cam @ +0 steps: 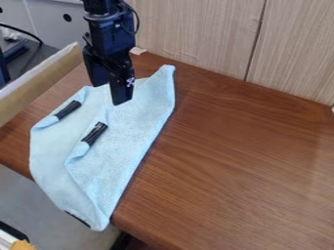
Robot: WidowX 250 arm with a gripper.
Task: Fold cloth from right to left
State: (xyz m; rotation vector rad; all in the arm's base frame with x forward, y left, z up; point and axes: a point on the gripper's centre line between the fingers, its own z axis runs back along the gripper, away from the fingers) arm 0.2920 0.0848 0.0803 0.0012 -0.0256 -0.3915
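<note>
My gripper (110, 92) hangs at the upper left, over the upper part of the light blue cloth (134, 134). It is closed, its two fingers together. The cloth lies on the left side of the wooden table (241, 171), partly doubled, with a layer edge running down its middle. One corner points up and right of the gripper. Its lower tip reaches over the table's front-left edge. Two short dark strips, an upper one (68, 110) and a lower one (94, 134), lie at curled parts of the cloth.
A wood-grain panel wall (196, 34) stands along the back. A tan ledge (39, 80) borders the table at the upper left. A small pale scrap (137, 51) lies by the wall behind the gripper. Grey floor shows at the lower left.
</note>
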